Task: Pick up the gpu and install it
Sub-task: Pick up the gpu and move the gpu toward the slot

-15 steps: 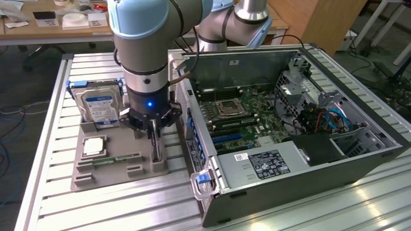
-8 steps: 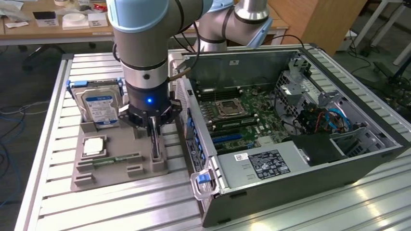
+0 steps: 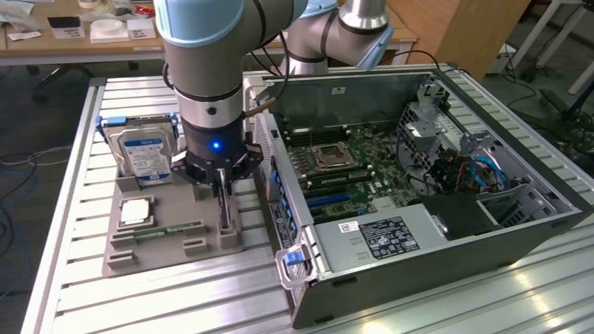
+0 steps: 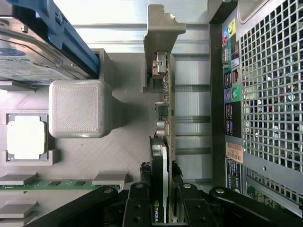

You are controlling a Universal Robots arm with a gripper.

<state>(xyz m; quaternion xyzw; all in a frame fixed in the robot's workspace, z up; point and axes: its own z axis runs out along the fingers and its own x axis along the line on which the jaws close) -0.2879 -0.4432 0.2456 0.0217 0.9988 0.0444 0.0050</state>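
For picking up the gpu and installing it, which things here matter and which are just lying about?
In the job: the gpu, standing on edge in the grey tray; the gripper, closed on it; the open computer case.
Lying about: hard drive, memory stick, processor chip, all in the same tray.

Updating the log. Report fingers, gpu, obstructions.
Fingers shut on gpu. It stands upright in grey holder, not lifted. Computer case close alongside, not touching.

Bright, even overhead light washes the ribbed silver metal tabletop (image 3: 519,299), with pale glare streaks by the open black computer case (image 3: 446,271). Up close, the thin black gpu card (image 4: 159,165) reads dark and the blue-framed silver hard drive (image 4: 28,52) blurs.
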